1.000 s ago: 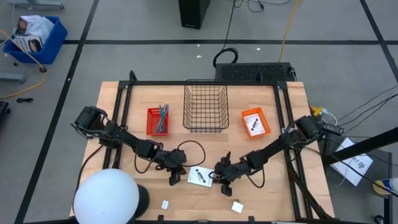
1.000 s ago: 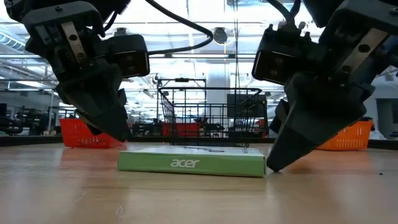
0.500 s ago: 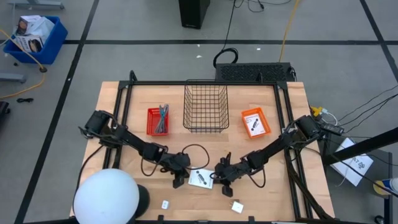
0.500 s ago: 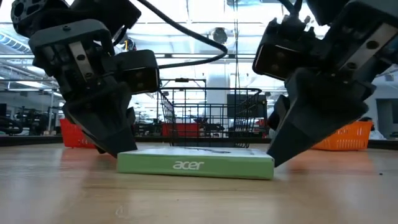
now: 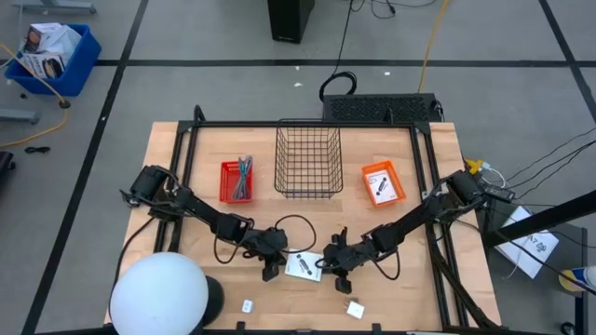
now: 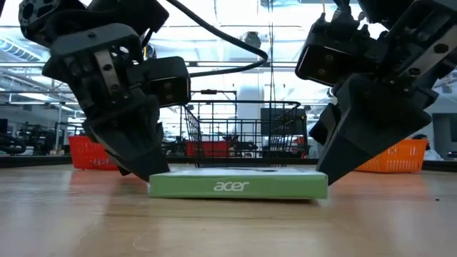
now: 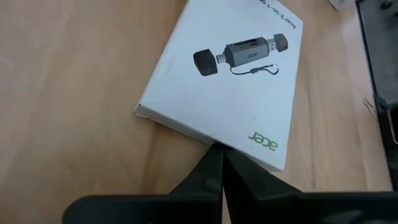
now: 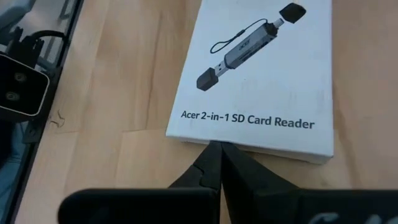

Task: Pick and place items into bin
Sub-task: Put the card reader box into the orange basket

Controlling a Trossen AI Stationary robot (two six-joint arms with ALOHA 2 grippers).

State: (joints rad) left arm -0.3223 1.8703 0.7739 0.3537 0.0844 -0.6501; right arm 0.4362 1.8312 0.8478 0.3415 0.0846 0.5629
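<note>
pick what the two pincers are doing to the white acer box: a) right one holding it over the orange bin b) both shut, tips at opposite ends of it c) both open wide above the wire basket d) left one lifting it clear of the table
b: the left pincer and right pincer are both shut, pressed to opposite ends of the box, which lies flat on the table.

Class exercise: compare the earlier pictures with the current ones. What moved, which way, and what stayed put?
The left tool slid toward the table's middle until its shut tips met the white Acer box, which then shifted a little toward the right arm's side, flat on the table. The right tool, shut, stayed at the box's opposite edge. Nothing was gripped or released. The wire basket, the red and orange trays and the two small white blocks did not move.
</note>
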